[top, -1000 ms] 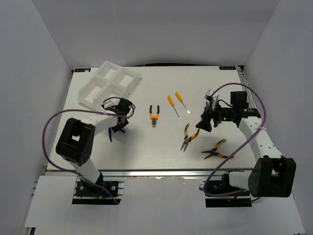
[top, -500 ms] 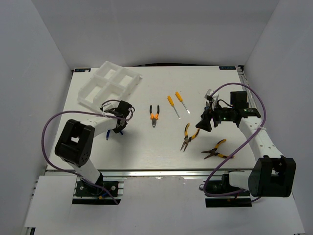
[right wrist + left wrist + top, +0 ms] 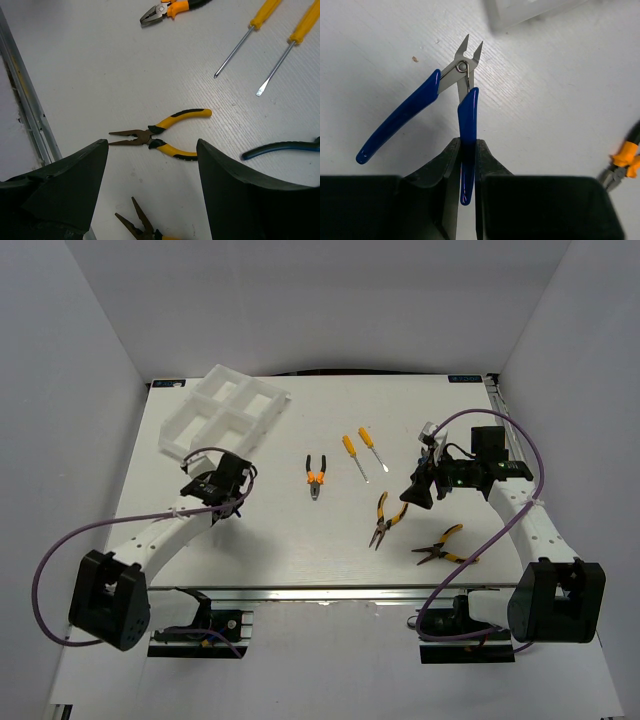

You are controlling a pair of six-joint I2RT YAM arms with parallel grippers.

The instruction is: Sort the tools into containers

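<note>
The cutters (image 3: 467, 107) have glossy blue handles and a bare steel head; the tray (image 3: 228, 408) and table (image 3: 300, 545) are white. The short pliers (image 3: 316, 478) have orange and black grips, the long-nosed pliers (image 3: 149, 135) yellow and black, and the screwdrivers (image 3: 350, 447) orange-yellow handles with silver shafts.

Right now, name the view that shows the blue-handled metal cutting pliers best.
The left wrist view: the blue-handled pliers show whole, both handles, pivot and tips, with one handle pinched in the left gripper. The top external view hides them beneath that gripper; the right wrist view does not show them.
</note>
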